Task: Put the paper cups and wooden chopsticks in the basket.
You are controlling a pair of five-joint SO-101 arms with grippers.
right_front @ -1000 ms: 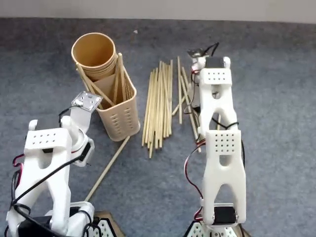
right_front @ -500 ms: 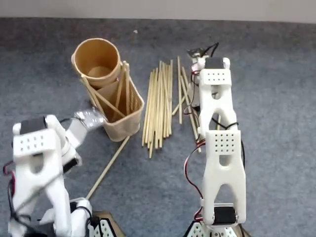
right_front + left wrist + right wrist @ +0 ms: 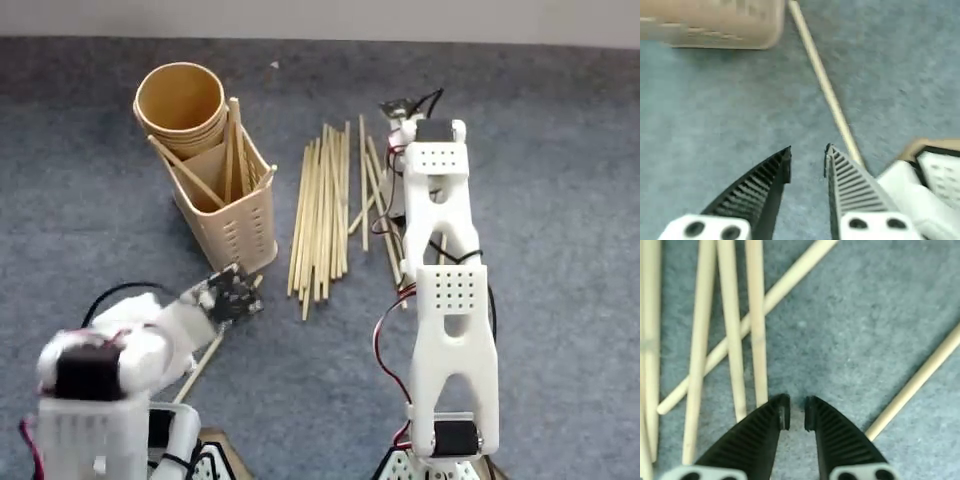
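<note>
Tan paper cups (image 3: 180, 100), nested in one stack, stand upright in the far end of the beige perforated plastic basket (image 3: 232, 225), which sits on the blue-grey carpet (image 3: 90, 220) at the left of the high view. Several pale wooden chopsticks (image 3: 235, 150) lean inside the basket beside the cups. Near the basket's near end hangs the left arm (image 3: 100, 380). The left gripper (image 3: 807, 160) is above bare carpet, its black ribbed fingers (image 3: 765, 185) moderately apart and holding nothing. A single wooden chopstick (image 3: 825, 85) lies slantwise just beside one fingertip, its far end close to the basket's foot. Right of the basket, a loose pile of chopsticks (image 3: 322, 210) lies flat on the carpet, roughly parallel. A few stray sticks (image 3: 365, 190) cross at the pile's right edge, partly under the white right arm (image 3: 440, 200). The right gripper (image 3: 796, 412) points down at the carpet among these strays, its fingers separated by a narrow gap and gripping nothing. One fingertip sits just beside the end of a stick (image 3: 757, 340).
</note>
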